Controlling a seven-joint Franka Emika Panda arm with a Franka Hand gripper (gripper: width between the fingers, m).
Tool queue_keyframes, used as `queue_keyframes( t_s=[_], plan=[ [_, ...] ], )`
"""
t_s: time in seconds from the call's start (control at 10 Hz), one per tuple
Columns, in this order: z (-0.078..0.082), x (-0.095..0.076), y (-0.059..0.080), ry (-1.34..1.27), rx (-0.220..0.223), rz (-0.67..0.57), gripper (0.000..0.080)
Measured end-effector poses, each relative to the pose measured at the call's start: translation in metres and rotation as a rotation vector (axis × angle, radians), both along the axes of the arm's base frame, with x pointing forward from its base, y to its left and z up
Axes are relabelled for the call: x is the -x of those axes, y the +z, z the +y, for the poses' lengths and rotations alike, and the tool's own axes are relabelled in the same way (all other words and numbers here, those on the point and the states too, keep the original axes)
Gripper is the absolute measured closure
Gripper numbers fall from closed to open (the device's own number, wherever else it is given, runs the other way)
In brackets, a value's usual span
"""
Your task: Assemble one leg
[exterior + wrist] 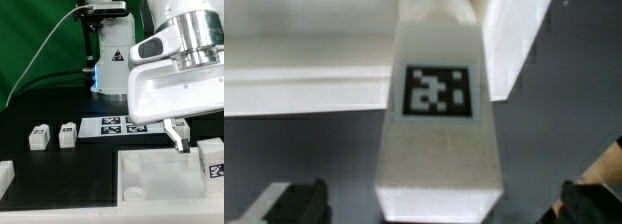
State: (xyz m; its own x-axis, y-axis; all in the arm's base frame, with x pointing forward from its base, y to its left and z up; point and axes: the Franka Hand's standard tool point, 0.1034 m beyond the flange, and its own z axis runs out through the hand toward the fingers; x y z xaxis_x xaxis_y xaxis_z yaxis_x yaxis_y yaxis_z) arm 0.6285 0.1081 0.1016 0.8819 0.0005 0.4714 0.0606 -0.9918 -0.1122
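The black desk (60,165) fills the lower part of the exterior view, in front of a green backdrop. The white arm (185,40) reaches in from the upper part of the exterior view's right and hangs over the big white tray (160,178), which lies flat at the near edge toward the exterior view's right. Behind the tray the marker board (125,126) lies flat on the desk, its printed tags facing up. The end effector (441,198) is low over the tray's far edge, and the wrist view shows its dark fingers (295,200) spread wide. The leg (439,120) runs between them with its black-and-white tag toward the camera and a clear gap on either side, so nothing is pinched. In the exterior view a leg (212,160) with its tag toward the camera is at the tray's end on that view's right, just beside the end effector; whether it is the one seen from the wrist cannot be told. Two more legs (40,136) (67,134) stand side by side on the desk toward the exterior view's left, well apart from the tray.
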Motion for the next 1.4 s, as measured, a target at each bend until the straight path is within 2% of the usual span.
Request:
queue_keyframes(
  t_s=[0.1,0.4,0.6,0.8,1.1,1.2,1.3,1.4],
  plan=[
    [-0.002,-0.008,0.007,-0.002,-0.003,0.004,0.0150],
    [-0.003,-0.012,0.006,0.014,-0.042,0.287,0.0150],
    [0.002,-0.007,0.000,0.026,-0.064,0.515,0.0150],
    [0.009,0.003,-0.008,0.044,-0.079,0.674,0.0150],
    [0.007,0.000,-0.015,0.037,-0.076,0.640,0.0150],
    [0.007,0.000,-0.015,0.037,-0.076,0.640,0.0263],
    [0.007,0.000,-0.015,0.037,-0.076,0.640,0.0263],
    [0.007,0.000,-0.015,0.037,-0.076,0.640,0.0443]
  ],
)
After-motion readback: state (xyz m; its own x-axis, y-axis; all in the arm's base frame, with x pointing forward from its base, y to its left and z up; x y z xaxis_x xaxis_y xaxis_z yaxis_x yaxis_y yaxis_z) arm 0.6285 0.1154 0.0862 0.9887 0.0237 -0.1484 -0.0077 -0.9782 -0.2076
